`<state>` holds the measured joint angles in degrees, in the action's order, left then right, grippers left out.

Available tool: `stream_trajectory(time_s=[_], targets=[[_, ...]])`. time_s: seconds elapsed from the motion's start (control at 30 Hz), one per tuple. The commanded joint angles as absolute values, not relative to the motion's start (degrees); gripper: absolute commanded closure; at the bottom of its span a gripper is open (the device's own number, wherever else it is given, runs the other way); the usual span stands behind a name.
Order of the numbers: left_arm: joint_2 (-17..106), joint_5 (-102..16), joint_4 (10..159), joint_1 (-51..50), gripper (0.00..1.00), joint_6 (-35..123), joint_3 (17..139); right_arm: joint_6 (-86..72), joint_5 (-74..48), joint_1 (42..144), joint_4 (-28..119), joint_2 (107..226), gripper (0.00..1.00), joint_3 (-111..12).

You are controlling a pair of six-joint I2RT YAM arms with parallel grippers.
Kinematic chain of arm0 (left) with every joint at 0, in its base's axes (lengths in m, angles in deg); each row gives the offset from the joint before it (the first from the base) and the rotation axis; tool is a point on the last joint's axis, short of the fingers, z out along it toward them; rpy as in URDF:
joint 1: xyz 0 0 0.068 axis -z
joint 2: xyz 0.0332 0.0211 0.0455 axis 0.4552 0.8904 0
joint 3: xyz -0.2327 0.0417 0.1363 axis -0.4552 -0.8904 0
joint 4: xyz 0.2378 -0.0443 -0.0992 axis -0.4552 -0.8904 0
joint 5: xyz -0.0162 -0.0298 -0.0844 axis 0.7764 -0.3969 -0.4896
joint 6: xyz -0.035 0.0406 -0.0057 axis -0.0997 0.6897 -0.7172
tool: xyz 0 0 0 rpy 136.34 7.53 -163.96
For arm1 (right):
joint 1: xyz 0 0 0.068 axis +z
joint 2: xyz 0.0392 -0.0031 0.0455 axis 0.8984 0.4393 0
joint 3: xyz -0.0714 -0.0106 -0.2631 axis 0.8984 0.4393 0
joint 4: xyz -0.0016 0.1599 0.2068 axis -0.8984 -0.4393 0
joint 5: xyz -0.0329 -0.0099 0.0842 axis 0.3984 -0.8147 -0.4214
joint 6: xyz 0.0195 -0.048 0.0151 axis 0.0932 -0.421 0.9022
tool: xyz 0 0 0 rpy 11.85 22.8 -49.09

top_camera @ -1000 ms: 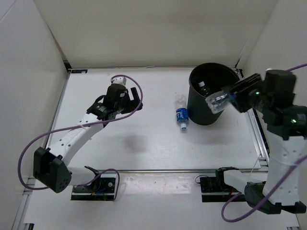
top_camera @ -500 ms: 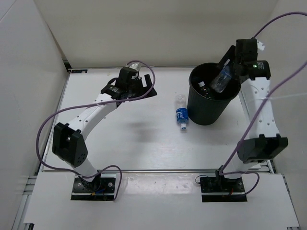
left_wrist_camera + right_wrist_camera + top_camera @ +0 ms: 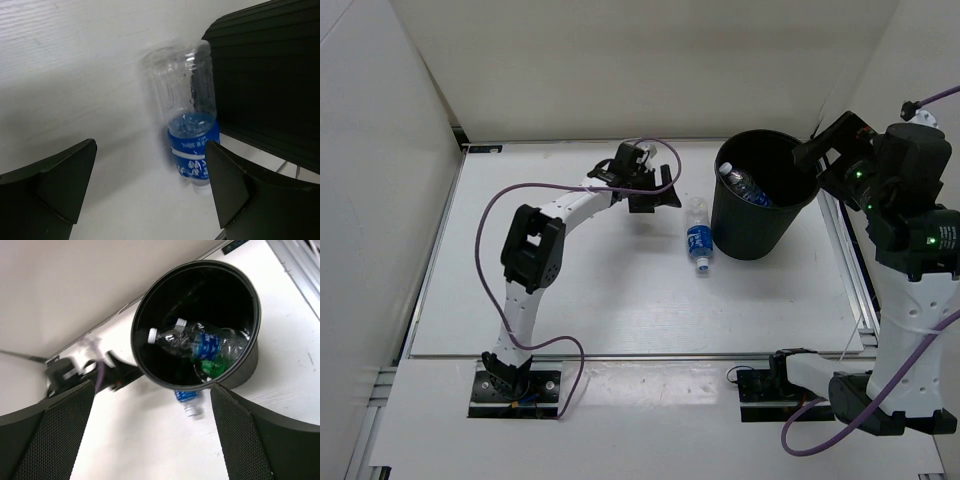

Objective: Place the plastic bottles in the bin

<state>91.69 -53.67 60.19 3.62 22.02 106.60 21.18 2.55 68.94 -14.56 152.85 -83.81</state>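
Observation:
One clear plastic bottle with a blue label (image 3: 696, 232) lies on the table, touching the left side of the bin (image 3: 752, 240). In the left wrist view this bottle (image 3: 191, 125) lies ahead of my open, empty left gripper (image 3: 150, 187), against the bin's black wall (image 3: 270, 85). In the top view my left gripper (image 3: 655, 195) hangs just left of the bottle. My right gripper (image 3: 823, 158) stands open and empty above the bin's right rim. Inside the bin (image 3: 150, 367) lie a blue-labelled clear bottle (image 3: 200, 342) and a green one (image 3: 212, 367).
White walls close off the table at the left, back and right. A metal rail (image 3: 850, 270) runs along the right edge beside the bin. The left arm's purple cable (image 3: 535, 190) loops over the table.
My right gripper opened and dropped its clear bottle into the bin, then drew back to the right. My left arm swung right, towards the bottle on the table.

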Motion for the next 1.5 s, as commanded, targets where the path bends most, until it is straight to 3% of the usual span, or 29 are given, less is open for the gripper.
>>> stream_trajectory(time_s=[0.0,0.47,0.7,0.8,0.9,0.97,1.1,1.23,1.3,1.47], targets=[[94.0,-59.9,61.2,4.4,0.00,22.9,113.4,20.5,-1.8,68.9,-17.5,154.1,0.00,-83.1],[112.0,-68.3,61.7,6.1,0.00,14.7,129.9,16.7,0.7,68.3,-22.7,149.0,0.00,-81.2],[113.7,-73.6,61.7,6.6,0.00,10.7,124.6,15.1,3.3,68.3,-23.3,149.5,0.00,-81.1],[114.3,-77.9,61.7,6.6,0.14,10.7,123.4,15.1,3.3,68.3,-23.3,149.5,0.00,-80.4],[113.1,-81.4,61.7,6.6,0.37,10.2,120.5,15.1,3.3,68.3,-23.3,150.1,0.00,-79.6],[111.0,-81.9,61.7,6.6,0.63,9.6,118.7,15.7,3.3,68.3,-23.3,150.1,0.00,-79.0],[93.0,-70.1,61.7,3.3,0.63,10.1,103.2,16.9,3.3,67.8,-23.3,151.3,0.00,-79.0],[76.9,-56.4,61.7,0.2,0.58,14.0,99.5,17.5,3.3,67.8,-23.3,151.3,0.00,-79.6],[74.3,-52.3,61.7,-0.4,0.56,16.5,104.3,19.1,3.3,67.8,-23.3,151.3,0.00,-79.0],[82.3,-48.4,61.7,0.3,0.53,18.4,134.5,23.2,4.6,66.8,-23.3,149.5,0.00,-76.6]])
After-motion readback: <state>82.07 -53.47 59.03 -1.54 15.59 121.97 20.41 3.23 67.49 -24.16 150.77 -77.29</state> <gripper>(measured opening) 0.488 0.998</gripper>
